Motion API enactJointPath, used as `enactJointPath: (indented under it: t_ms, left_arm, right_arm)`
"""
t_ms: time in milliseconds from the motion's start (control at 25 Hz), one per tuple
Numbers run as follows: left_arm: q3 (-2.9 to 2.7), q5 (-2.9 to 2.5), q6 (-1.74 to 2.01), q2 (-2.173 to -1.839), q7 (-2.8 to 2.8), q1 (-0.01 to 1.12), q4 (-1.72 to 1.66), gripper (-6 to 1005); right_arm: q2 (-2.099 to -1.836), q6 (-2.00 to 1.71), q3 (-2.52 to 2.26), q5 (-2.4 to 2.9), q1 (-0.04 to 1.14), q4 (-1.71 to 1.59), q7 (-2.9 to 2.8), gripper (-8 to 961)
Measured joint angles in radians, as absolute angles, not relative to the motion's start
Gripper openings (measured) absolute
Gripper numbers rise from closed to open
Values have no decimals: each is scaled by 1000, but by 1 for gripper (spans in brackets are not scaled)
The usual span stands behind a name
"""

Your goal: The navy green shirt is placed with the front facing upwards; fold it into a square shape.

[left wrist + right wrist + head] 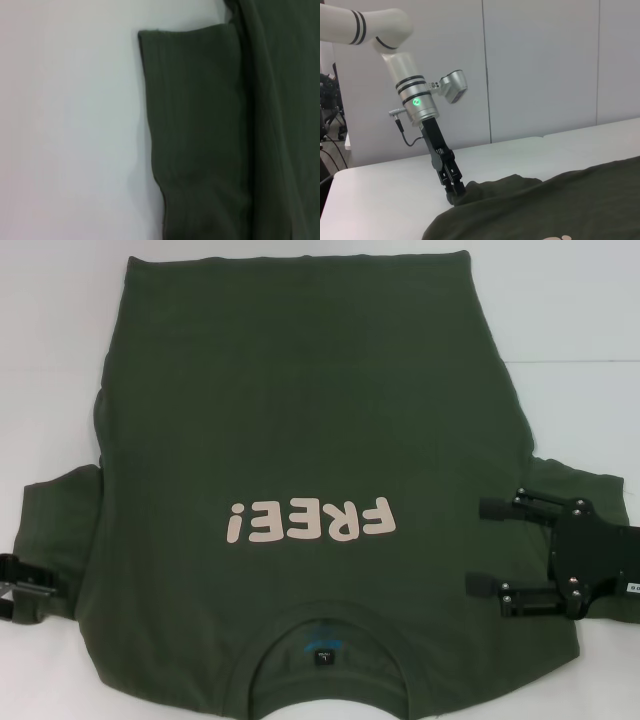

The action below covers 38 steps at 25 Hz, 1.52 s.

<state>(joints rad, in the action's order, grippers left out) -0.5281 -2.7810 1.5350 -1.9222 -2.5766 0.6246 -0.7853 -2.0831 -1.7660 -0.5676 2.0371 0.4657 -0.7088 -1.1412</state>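
The navy green shirt (pixel 300 420) lies flat on the white table (pixel 570 320), front up, its pale "FREE!" print (pixel 310 520) and collar (pixel 325 635) toward me. My right gripper (pixel 478 546) is open over the shirt's right shoulder, beside the right sleeve (pixel 590 485), with only flat cloth under its fingers. My left gripper (pixel 18 587) is at the outer edge of the left sleeve (pixel 60 530). The right wrist view shows that left gripper (pixel 454 192) down on the sleeve's edge (pixel 490 187). In the left wrist view only the sleeve (pixel 200 125), part of the shirt's body and the table show.
The table (pixel 70 125) is bare white around the shirt. The hem (pixel 300 265) reaches the far side. A pale wall (pixel 545 65) stands behind the table.
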Motion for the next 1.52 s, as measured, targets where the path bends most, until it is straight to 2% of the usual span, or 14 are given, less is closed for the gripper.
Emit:
enactJointPath:
  t_ms: [320,560,1080,1520]
  left_arm:
    - [-541,-2801,1527,-1929,-2577,625,-786,758]
    - [-550,-2801,1523,-1931,-2577,624,-790,523]
    - [-575,-2801,1502,-1936,-2575,624,-787,106]
    - [-585,-2800,1491,-1952,-2572,624,-821,83]
  right_arm:
    - [-2083,-1766,-566,2036,466,-709,-1141,944]
    - [-2083,-1766,-564,2035,465,-709,-1141,944]
    - [-2078,-1769,-558,2031,460,-709,-1141,944]
    - [-2074,-1771,-547,2029,460,-709,-1146,944]
